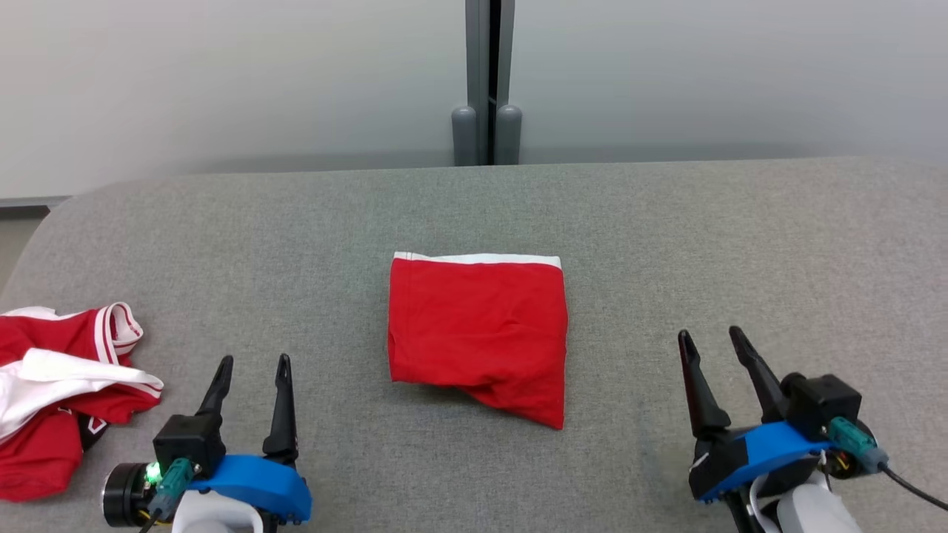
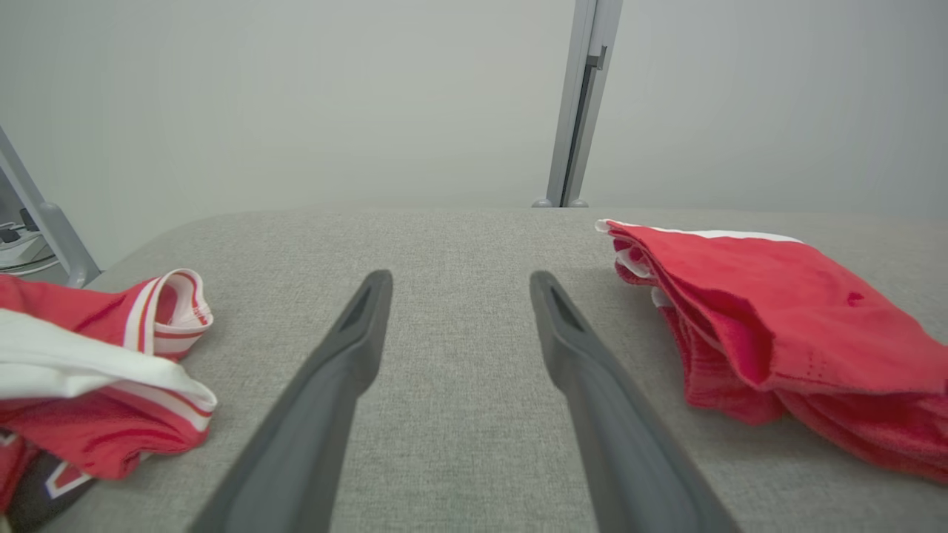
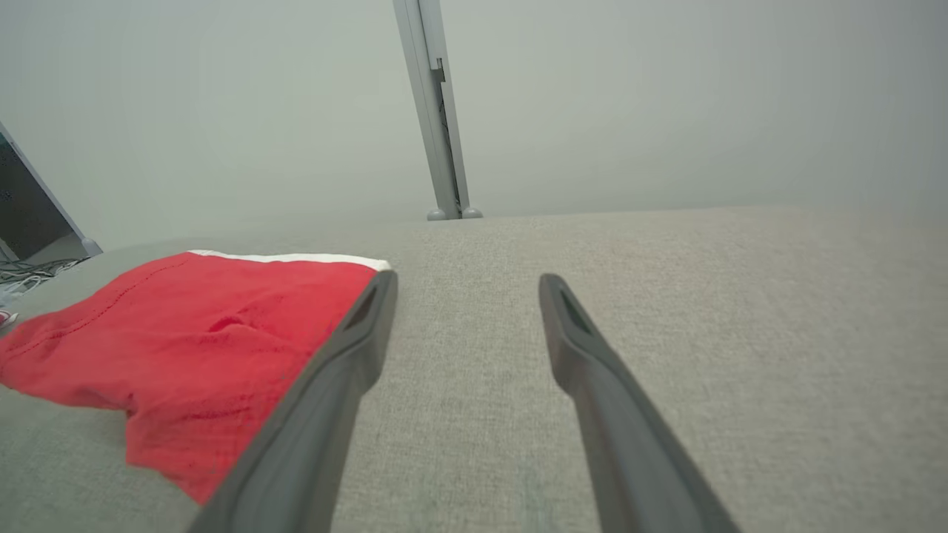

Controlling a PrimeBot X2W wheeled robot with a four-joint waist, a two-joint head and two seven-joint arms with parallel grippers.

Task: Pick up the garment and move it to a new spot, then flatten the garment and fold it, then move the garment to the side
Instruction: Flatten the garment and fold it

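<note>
The pile of red and white clothing (image 1: 67,370) at the near left is cut off by the left edge of the head view, so its full extent cannot be told. A dark piece with white marking sticks out beneath it, too little of it showing to read. Both arms are cut off at the bottom edge. The foot of the grey post (image 1: 486,81) goes down behind the table's far edge. In the right wrist view, one dark finger crosses in front of the garment's right edge and covers part of it. Whether the fingertips touch the table cannot be told.

The garment (image 1: 478,333) lies in the middle of the grey fabric-covered table (image 1: 666,222), between the two grippers and a little farther away than they are, touching neither. It is well apart from the pile. It is red and folded into a rough rectangle, with a narrow white band along its far edge. Its left, right and far sides run fairly straight. The near edge is uneven: it slants down to a point at the near right corner. From above, the lower layers are hidden. The left wrist view shows several stacked folds along the left side, with a bit of white peeking out between them.

The left gripper (image 1: 255,359) is at the near left, fingers spread, nothing between them. The right gripper (image 1: 709,332) is at the near right, likewise spread and empty.
</note>
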